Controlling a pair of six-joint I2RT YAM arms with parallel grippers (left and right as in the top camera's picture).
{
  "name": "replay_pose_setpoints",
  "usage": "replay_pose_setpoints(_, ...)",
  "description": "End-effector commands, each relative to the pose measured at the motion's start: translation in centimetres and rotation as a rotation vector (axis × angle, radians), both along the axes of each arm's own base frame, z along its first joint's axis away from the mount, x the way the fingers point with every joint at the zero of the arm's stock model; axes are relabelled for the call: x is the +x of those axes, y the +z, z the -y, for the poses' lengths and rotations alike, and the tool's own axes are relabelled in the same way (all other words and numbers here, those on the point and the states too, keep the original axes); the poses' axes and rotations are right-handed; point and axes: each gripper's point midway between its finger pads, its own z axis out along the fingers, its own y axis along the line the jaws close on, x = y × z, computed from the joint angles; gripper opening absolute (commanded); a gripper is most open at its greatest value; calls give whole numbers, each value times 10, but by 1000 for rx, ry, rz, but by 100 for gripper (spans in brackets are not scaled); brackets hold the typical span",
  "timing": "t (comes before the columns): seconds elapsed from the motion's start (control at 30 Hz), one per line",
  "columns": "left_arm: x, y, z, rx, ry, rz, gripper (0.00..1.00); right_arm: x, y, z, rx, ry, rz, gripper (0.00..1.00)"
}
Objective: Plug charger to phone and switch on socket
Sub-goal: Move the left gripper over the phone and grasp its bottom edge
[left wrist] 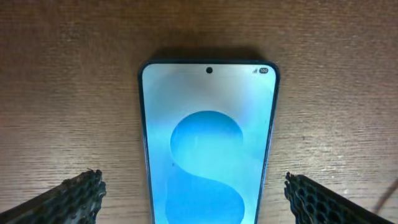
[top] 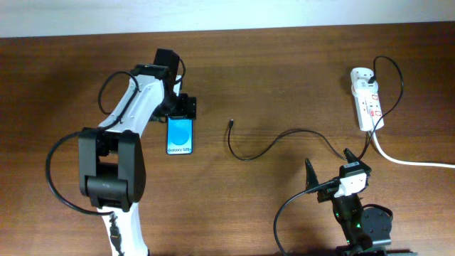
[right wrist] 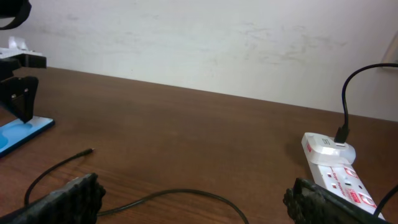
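Charger [top: 270, 142]: the black lead lies loose on the table [top: 284, 57]. Its nearest bend is just beside the right gripper [top: 328, 165], whose jaws stand wide apart, holding nothing. Plug tip [top: 231, 122] is free, further out, well apart from the phone [top: 180, 135] and to its right. Phone lies flat, screen up and lit. Left gripper [left wrist: 196, 199] straddles one end of it with fingers [left wrist: 78, 196] spread; table shows between each finger and the frame, so no contact seen. Socket [top: 367, 99] is furthest, at the far right. The lead's other end goes into a white adapter [top: 360, 73] on its far end. Switch position too small to read.

Risks, as judged:
- The tip is small and the lead springy, so a pinch behind the tip may let it twist off-axis and miss the port.
- If the left jaws are not closed on the phone first, the insertion push would slide it.
- Slack could snag the right arm.
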Motion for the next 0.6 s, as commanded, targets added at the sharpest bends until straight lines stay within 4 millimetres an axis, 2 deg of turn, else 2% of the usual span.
replay_pose_setpoints(0.0,-9,-13,1,6,17,-35,99,-1,-2,-4,12,18,-3,98)
replay_pose_setpoints(0.1,-17,-23,7,30,-6,-48,99,-1,-2,-4,12,18,-3,98)
replay_pose_setpoints(0.23,-18,-28,7,66,36,-44,99,-1,-2,-4,12,18,-3,98)
replay_pose_setpoints(0.4,-21,-44,6,76,35,-78,99,-1,-2,-4,12,18,-3,98)
replay_pose_setpoints(0.57,-17,-44,2,72,39,-68,99,-1,-2,-4,12,18,-3,98)
